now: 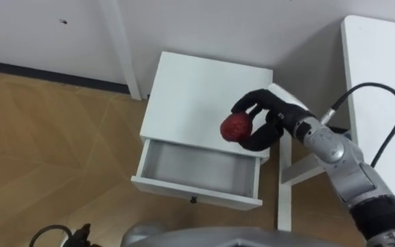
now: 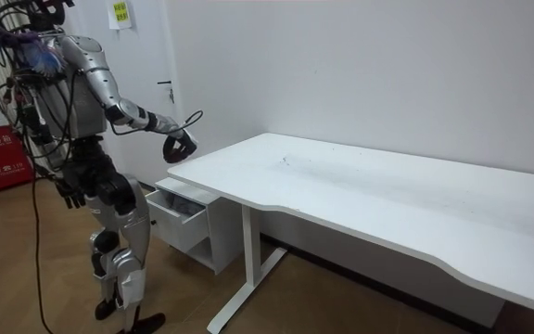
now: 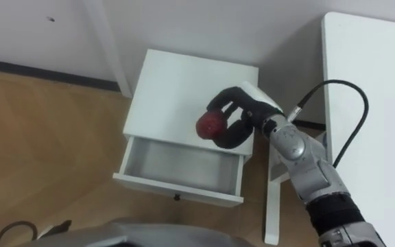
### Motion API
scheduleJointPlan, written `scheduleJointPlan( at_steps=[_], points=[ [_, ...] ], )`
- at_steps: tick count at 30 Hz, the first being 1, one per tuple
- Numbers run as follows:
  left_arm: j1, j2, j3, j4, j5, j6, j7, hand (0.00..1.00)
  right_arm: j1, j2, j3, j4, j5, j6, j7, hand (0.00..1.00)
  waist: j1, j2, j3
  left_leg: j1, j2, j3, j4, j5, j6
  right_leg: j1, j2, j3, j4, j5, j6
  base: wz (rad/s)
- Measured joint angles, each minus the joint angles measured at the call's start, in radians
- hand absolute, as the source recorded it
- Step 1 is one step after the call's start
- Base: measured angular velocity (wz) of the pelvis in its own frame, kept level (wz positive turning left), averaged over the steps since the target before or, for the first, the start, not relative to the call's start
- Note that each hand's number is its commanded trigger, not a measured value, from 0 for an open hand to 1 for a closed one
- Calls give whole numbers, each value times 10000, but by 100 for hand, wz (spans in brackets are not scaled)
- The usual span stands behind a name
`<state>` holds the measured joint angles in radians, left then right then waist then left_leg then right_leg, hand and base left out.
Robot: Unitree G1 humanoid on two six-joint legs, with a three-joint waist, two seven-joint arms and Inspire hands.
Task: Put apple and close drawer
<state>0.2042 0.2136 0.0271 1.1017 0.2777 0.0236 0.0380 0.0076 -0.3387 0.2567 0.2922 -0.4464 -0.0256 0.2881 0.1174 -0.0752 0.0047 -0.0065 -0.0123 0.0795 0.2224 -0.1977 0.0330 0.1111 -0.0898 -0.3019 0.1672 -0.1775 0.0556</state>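
a white wall (image 1: 218,27) with a dark baseboard (image 1: 40,72) meets a wooden floor (image 1: 46,137), and against that wall stands a small white cabinet (image 1: 190,96), the thing by which everything else here is placed. its drawer (image 1: 197,168) is pulled out toward the robot, showing a pale grey inside, with a small dark knob (image 1: 193,200) on the middle of its front. to the cabinet's right, just beside it, stands a white table (image 1: 382,82) whose top is higher than the cabinet's. to the cabinet's left a white door frame (image 1: 122,48) runs up the wall. the robot stands upright on the floor in front of the cabinet, facing it. its right arm reaches forward from the lower right, bent at the elbow, forearm angled up and inward toward the cabinet's right half. the right hand (image 1: 269,113) is turned with its back toward the table, and its dark fingers and thumb are curled round a red apple (image 1: 236,126), gripping it from the right side. the apple is held in the air over the front right part of the cabinet top, close behind the open drawer's back right corner; in the room view the right hand (image 2: 179,146) is well above the cabinet (image 2: 193,218), near the table (image 2: 360,186) edge. the left hand (image 2: 70,195) hangs low by the hip, on the side away from the cabinet; it is open.
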Motion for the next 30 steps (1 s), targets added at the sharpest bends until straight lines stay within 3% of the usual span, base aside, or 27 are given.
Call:
scheduleJointPlan(
  at_steps=[5, 6, 7, 30],
  points=[
    [-168, 2, 5, -1, 1, -2, 23, 0, 188, 11, 1, 38, -328, 38, 370, 100, 2, -70, 54, -99, -2, -1, 22, 1, -1, -97, 7, -7, 2, 0, 0, -1],
    [-192, 2, 3, -6, -1, -6, 22, 0, 196, 25, 1, 76, -383, 42, 420, 96, -3, -84, 55, -114, -2, -1, 22, 1, -1, -110, 7, -7, 1, 0, 0, 0],
    [-202, 2, -3, -10, -2, -15, 16, 0, 244, 32, 1, 99, -409, 49, 492, 0, -1, -105, 50, -165, -3, -1, 42, 1, -1, -148, 6, -7, -1, 0, -1, 0],
    [-584, 5, -14, -48, -10, -23, 21, 0, 576, 207, 180, 120, -744, 59, 1077, 0, 1, -122, 64, -236, -2, -4, 60, 1, -1, -241, 4, 1, 0, 0, -1, 0]
  ],
)
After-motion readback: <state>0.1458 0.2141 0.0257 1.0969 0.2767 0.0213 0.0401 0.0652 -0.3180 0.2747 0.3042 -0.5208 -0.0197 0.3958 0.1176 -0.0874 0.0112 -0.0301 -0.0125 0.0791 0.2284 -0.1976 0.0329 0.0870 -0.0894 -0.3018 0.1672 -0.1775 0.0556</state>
